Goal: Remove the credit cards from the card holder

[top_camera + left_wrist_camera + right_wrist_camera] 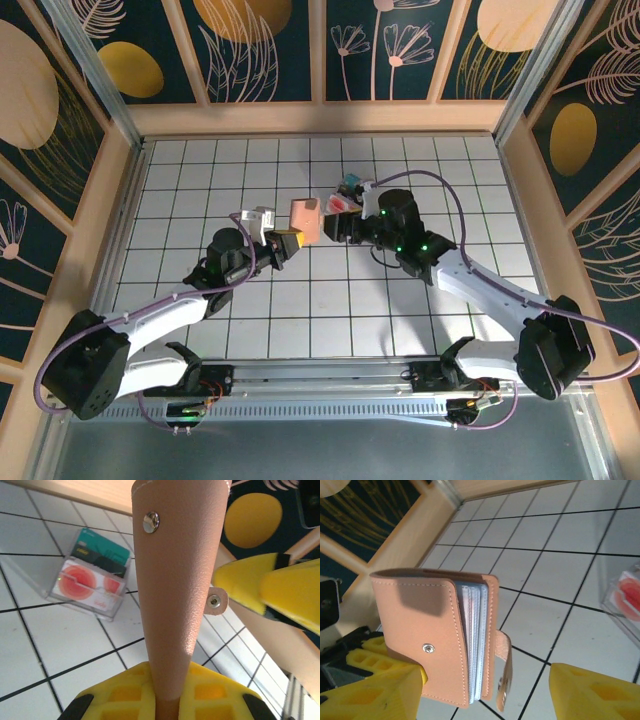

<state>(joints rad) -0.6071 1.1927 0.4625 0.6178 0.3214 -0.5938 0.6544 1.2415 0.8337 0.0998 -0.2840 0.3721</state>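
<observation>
I pinch the card holder (172, 580) upright in my left gripper (167, 692) above the table (200, 300) centre. Its card pockets (474, 640) face 3 o'clock, where my right gripper (485, 700) is spread, probably to reach in.

The brown card holder (420, 625) stands a little open, with pale pages (474, 640) inside. The right gripper (486, 680) has its yellow fingers (592, 692) wide apart. A clear box (625, 600) rests on the white table (560, 565).

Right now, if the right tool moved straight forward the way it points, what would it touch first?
Most likely the card holder, gripped by the left tool. It sits just ahead of the right tool, between its open fingers. Depth is unclear, but nothing else stands before it.
</observation>
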